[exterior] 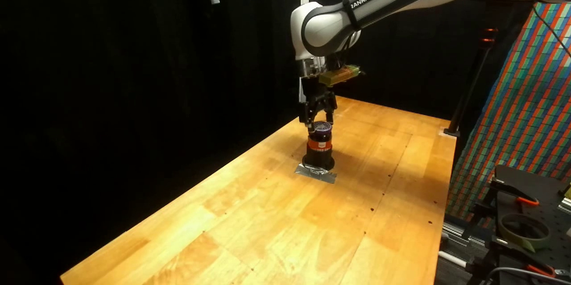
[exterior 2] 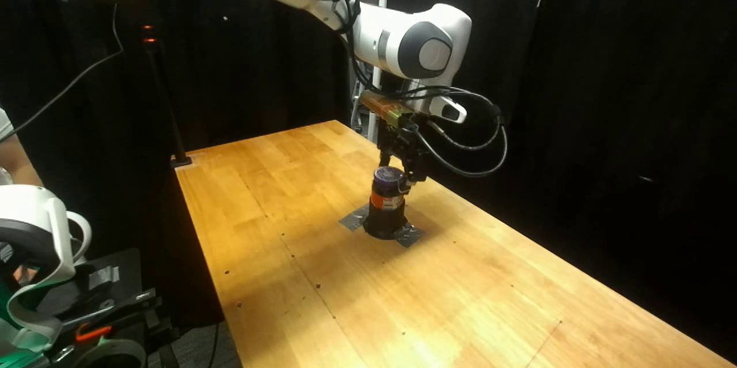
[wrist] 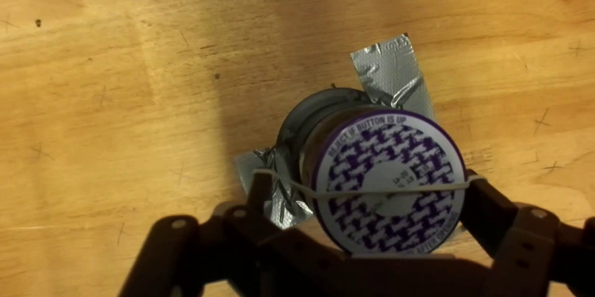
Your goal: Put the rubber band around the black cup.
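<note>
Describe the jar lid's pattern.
The jar lid has a purple and whitish woven-looking pattern around a pale centre; the wrist view shows it best.

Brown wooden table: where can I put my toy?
In an exterior view, the table is bare from the silver tape to the picture's bottom, and between the orange-labelled round black cup and thin black post. Crowded: around the cup's top, with the black gripper and white rubber band.

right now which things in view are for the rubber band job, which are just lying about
For the job:
Pale rubber band stretched across the open black gripper
Black, orange-labelled, purple-lidded cylindrical cup
Silver tape strips at its foot, perhaps securing it

Just around:
Olive ring-shaped roll, probably tape
Slim black pole
</note>
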Controlling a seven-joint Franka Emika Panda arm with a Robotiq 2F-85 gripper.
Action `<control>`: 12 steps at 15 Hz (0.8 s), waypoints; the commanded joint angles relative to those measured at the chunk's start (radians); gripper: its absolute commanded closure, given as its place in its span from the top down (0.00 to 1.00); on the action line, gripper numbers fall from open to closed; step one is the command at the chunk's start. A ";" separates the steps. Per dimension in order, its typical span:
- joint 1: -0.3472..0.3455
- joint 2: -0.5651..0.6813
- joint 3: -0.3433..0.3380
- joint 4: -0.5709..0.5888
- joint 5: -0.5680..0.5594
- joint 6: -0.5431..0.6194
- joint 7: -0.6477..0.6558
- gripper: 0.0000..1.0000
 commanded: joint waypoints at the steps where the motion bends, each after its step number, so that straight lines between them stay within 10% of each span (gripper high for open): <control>1: -0.016 0.056 0.018 0.081 0.035 -0.073 -0.040 1.00; 12: -0.019 -0.032 0.017 -0.052 0.041 -0.063 -0.075 1.00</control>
